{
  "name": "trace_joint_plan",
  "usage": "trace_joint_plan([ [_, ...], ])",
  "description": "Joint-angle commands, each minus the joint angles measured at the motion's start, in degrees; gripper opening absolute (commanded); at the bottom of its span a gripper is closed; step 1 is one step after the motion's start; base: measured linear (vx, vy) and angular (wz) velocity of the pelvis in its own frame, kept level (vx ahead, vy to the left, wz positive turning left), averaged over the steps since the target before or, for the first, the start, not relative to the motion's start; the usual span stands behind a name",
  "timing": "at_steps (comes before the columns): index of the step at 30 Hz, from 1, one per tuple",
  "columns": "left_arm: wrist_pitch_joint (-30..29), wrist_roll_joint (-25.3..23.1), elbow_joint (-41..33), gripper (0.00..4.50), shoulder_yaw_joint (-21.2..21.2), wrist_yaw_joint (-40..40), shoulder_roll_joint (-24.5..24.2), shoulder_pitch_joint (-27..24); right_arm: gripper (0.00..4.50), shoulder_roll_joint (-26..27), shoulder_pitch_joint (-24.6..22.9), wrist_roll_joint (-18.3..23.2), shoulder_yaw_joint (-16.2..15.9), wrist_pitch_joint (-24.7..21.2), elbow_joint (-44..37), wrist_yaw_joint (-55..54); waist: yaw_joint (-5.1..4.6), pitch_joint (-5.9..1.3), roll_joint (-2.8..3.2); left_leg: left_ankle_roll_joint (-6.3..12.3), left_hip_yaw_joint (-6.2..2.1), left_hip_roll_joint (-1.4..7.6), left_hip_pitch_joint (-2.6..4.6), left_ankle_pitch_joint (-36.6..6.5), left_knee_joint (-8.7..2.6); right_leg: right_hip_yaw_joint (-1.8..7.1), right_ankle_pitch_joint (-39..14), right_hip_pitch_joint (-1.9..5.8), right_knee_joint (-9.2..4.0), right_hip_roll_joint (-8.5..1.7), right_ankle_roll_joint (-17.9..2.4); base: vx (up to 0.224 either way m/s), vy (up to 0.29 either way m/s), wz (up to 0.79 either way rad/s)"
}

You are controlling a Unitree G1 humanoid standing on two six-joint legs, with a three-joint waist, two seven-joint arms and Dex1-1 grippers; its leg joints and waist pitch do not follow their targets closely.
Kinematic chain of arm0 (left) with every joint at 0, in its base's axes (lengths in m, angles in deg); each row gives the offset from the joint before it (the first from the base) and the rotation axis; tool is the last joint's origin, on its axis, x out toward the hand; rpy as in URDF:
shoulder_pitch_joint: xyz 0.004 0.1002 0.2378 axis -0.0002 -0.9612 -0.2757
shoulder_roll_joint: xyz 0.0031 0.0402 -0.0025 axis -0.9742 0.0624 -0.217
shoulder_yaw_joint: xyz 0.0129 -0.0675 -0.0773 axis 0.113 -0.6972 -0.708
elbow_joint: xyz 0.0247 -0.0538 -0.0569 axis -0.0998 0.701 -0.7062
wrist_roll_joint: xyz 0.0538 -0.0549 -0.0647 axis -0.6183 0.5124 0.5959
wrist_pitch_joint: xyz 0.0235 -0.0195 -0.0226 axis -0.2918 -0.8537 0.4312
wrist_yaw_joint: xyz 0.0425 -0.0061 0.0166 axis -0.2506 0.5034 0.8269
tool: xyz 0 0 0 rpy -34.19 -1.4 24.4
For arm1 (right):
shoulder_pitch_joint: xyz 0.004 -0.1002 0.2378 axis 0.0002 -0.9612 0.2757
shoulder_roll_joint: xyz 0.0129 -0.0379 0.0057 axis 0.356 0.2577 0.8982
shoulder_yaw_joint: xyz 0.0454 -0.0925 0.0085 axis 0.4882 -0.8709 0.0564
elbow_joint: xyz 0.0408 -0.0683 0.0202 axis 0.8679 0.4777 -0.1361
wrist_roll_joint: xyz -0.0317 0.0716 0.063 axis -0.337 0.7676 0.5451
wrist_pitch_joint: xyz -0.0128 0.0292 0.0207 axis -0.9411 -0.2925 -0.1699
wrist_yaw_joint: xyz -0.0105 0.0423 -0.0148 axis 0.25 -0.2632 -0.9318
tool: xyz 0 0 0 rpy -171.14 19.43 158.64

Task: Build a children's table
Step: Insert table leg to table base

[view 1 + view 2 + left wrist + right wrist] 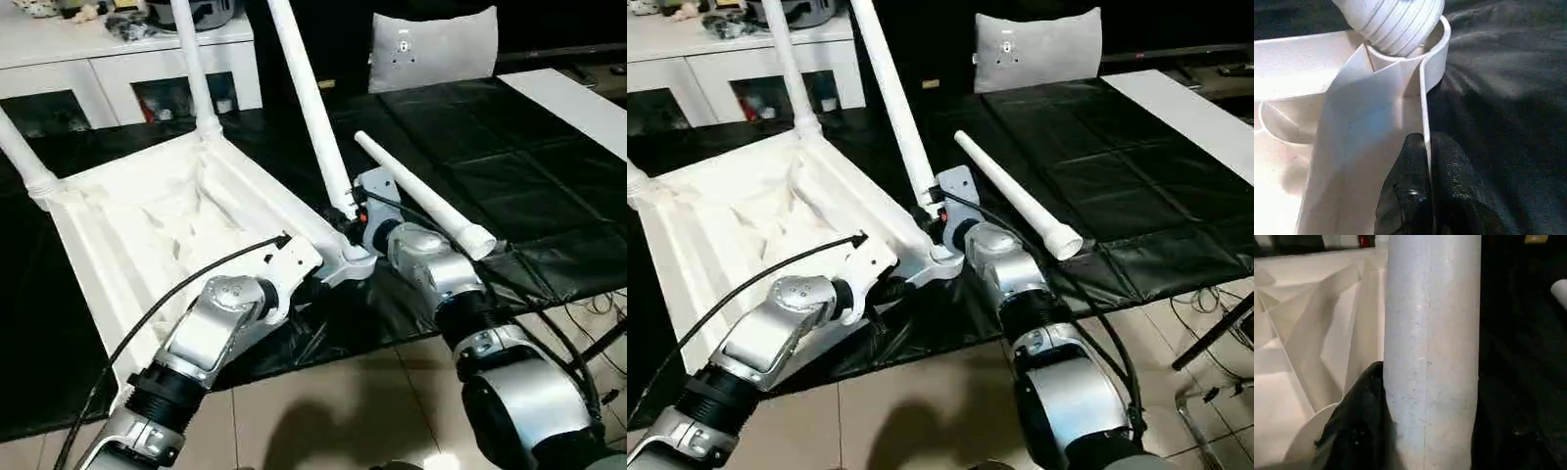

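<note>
Tabletop [147, 235], upside down: my left fingers [1410, 196] clamp its rim. Leg [309, 108] in corner socket: my right fingers [1359, 426] clamp it. Spare leg [421, 196] beside.

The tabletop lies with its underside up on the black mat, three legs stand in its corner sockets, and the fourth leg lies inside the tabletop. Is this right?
Not quite. The fourth leg lies on the black mat beside the tabletop, not inside it; the left eye view shows this. The rest holds: underside up, three legs in corner sockets.

White cabinet [118, 59] (glass doors), tiled floor [323, 411]
</note>
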Motion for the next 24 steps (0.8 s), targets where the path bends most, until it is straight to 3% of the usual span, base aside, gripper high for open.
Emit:
trace_joint_plan([
  [1, 3.94, -0.22, -1.61, 0.0, -0.33, -2.41, -2.37, 0.65, 1.88, -0.98, -2.94, 1.4, 3.29, 2.56, 2.47, -0.8, 0.47, -3.51, -0.01, 2.19, -0.34, 2.76, -1.18, -12.4, -4.9, 4.02, -17.47, 2.57, -4.69, -3.84, -9.19, 0.0, 0.0, 0.0],
  [3, 5.55, 0.04, -0.98, 0.0, -0.32, -3.66, -3.55, 0.71, 1.88, -1.23, -3.81, 3.56, 5.04, 5.44, 0.04, 1.94, 0.71, -3.63, 0.0, 3.35, 0.04, 2.8, -1.09, -12.08, -4.73, 4.18, -16.04, 2.19, -4.52, -3.77, -10.24, 0.0, 0.0, 0.0],
  [4, 9.58, 0.07, 0.33, 0.0, -0.2, -5.53, -5.23, 0.87, 1.88, -1.85, -5.23, 6.14, 6.8, 7.72, -3.28, 5.49, 0.79, -4.0, 0.08, 4.16, 0.08, 2.73, -1.6, -9.21, -4.54, 4.13, -11.96, 2.7, -3.99, -3.64, -11.12, 0.058, -0.027, 0.02],
  [5, 9.79, 0.06, 0.4, 0.0, -0.18, -5.65, -5.33, 0.88, 1.88, -1.89, -5.33, 6.26, 6.86, 7.81, -3.5, 5.7, 1.01, -4.28, 0.15, 4.95, 0.12, 2.73, -1.6, -6.83, -4.28, 4.13, -8.9, 2.78, -3.7, -3.61, -11.57, 0.064, -0.025, -0.02],
  [7, 14.97, -0.01, 2.03, 0.0, 0.18, -8.51, -7.4, 0.96, 1.88, -2.83, -7.57, 9.11, 8.38, 9.73, -7.76, 10.59, 1.56, -5.46, 0.54, 9.08, 0.32, 2.48, -1.88, 5.25, -2.71, 4.05, 7.5, 2.95, -1.58, -3.07, -14.32, 0.061, -0.024, -0.02],
  [8, 15.34, 0.4, 2.49, 0.0, -0.15, -9.04, -7.56, 1.0, 1.88, -3.19, -8.27, 9.88, 8.69, 9.6, -9.01, 12.08, 2.03, -5.87, 1.02, 11.5, 0.38, 2.34, -1.55, 10.91, -2.09, 3.98, 14.45, 2.44, -0.61, -2.85, -15.7, 0.054, -0.021, 0.01],
  [10, 16.9, 1.44, 3.04, 0.0, 0.01, -12.0, -8.56, 0.86, 1.88, -4.29, -10.29, 12.01, 9.0, 8.33, -12.98, 16.69, 2.42, -5.98, 0.66, 14.32, 0.53, 2.04, -1.84, 15.1, -1.39, 4.02, 19.65, 2.15, 0.09, -2.62, -16.9, 0.027, -0.01, 0.01],
  [12, 18.44, 1.77, 3.39, 0.0, 0.66, -14.15, -9.51, 0.63, 1.88, -4.98, -11.75, 14.26, 9.23, 7.04, -16.0, 20.22, 3.28, -5.86, 0.79, 15.73, 0.62, 2.36, -2.09, 13.04, -1.33, 3.92, 17.35, 2.17, -0.12, -2.82, -16.28, 0.0, 0.0, 0.0],
  [13, 18.8, 2.04, 3.44, 0.0, 1.11, -15.57, -9.94, 0.43, 1.88, -5.65, -12.45, 14.85, 8.84, 6.24, -17.52, 21.97, 3.47, -5.57, 0.84, 15.47, 0.67, 2.63, -2.07, 9.99, -1.59, 3.84, 13.0, 2.08, -0.59, -2.75, -15.72, 0.0, 0.0, 0.0],
  [15, 19.42, 2.24, 3.74, 0.0, 1.55, -16.9, -10.33, 0.34, 1.88, -6.45, -13.23, 15.27, 8.32, 5.46, -19.18, 23.73, 3.73, -5.33, 0.89, 13.18, 0.68, 2.99, -1.91, 6.28, -2.0, 3.82, 6.31, 2.06, -1.12, -2.73, -14.86, 0.0, 0.0, 0.0],
  [16, 20.57, 2.14, 4.96, 0.0, 1.89, -17.4, -10.56, 0.6, 1.88, -7.37, -14.14, 15.76, 7.7, 4.42, -21.2, 25.64, 3.84, -4.85, 0.93, 10.78, 0.89, 3.16, -1.77, 2.16, -2.4, 3.98, 0.84, 1.89, -1.81, -2.65, -13.99, 0.0, 0.0, 0.0],
  [18, 22.06, 1.64, 6.93, 0.0, 1.73, -16.84, -10.43, 1.26, 1.88, -8.11, -14.9, 16.07, 7.19, 3.67, -22.83, 27.02, 3.94, -4.47, 1.0, 8.86, 0.99, 3.19, -1.66, -1.87, -2.91, 3.95, -3.81, 2.01, -2.4, -2.6, -13.04, -0.052, 0.006, -0.03],
  [19, 22.26, 1.62, 7.36, 0.44, 1.56, -16.74, -10.34, 1.47, 1.88, -8.26, -15.05, 16.11, 7.11, 3.57, -23.15, 27.2, 3.9, -4.28, 0.94, 6.72, 1.15, 3.14, -1.59, -5.59, -3.27, 4.0, -8.56, 2.27, -3.03, -2.72, -11.53, -0.057, 0.01, -0.05],
  [20, 20.57, 2.99, 6.66, 0.44, 1.07, -18.65, -10.49, 1.6, 1.88, -8.38, -15.2, 16.37, 7.34, 3.16, -23.6, 27.02, 3.83, -4.13, 0.69, 4.95, 1.14, 3.09, -1.55, -7.42, -3.63, 4.14, -11.76, 2.39, -3.26, -2.85, -10.53, 0.0, 0.0, 0.0],
  [22, 20.28, 4.32, 6.0, 0.6, 0.31, -19.88, -10.54, 1.65, 1.88, -8.55, -15.51, 16.3, 7.24, 2.84, -24.28, 26.81, 3.78, -4.08, 0.57, 3.69, 1.24, 3.0, -1.33, -8.32, -3.84, 4.41, -14.88, 2.3, -3.66, -2.94, -9.32, 0.0, 0.0, 0.0],
  [24, 20.87, 5.21, 5.26, 0.71, -0.32, -20.38, -10.65, 1.6, 1.88, -8.5, -15.6, 16.11, 7.07, 2.79, -24.47, 26.62, 3.85, -4.37, 0.31, 3.51, 1.39, 2.8, -1.27, -6.26, -3.69, 4.72, -13.98, 2.25, -3.51, -2.78, -9.19, 0.0, 0.0, 0.0],
])
